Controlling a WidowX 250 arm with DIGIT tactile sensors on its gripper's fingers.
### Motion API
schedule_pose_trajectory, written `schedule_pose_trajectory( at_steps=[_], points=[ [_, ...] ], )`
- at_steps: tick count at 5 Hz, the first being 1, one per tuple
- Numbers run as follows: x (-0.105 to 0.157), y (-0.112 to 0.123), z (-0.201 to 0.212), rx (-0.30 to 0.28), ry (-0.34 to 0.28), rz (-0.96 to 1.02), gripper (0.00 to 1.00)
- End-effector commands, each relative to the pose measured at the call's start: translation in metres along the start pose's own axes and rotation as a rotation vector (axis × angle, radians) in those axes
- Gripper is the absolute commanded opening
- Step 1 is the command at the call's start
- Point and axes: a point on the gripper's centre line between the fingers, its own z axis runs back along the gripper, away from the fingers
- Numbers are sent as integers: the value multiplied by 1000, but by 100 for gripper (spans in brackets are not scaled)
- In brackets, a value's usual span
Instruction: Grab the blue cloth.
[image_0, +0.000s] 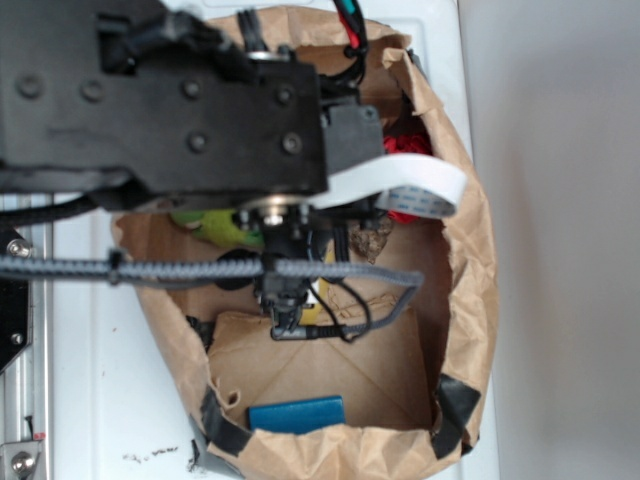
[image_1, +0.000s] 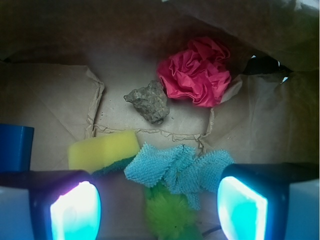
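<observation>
Blue cloth (image_1: 177, 170) lying wrinkled on the floor of the brown paper bag (image_0: 470, 290), low in the wrist view, between the two lit pads and not touched by either. Gripper (image_1: 159, 207) spread wide, holding nothing, hovering well above the cloth. Yellow sponge (image_1: 102, 150) touching the cloth's left edge. Lime-green plush (image_1: 167, 215) partly under its lower edge. Grey rock (image_1: 149, 102) and red crumpled paper (image_1: 197, 77) farther back, apart from it. Dark blue block (image_0: 296, 413) against the bag wall at the left.
</observation>
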Motion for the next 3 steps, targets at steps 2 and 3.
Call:
schedule_pose_trajectory(
  at_steps=[2,3],
  points=[
    [2,0,0,-26,-29,-147,100],
    [-4,4,2,-78,-79,-348,100]
  ],
)
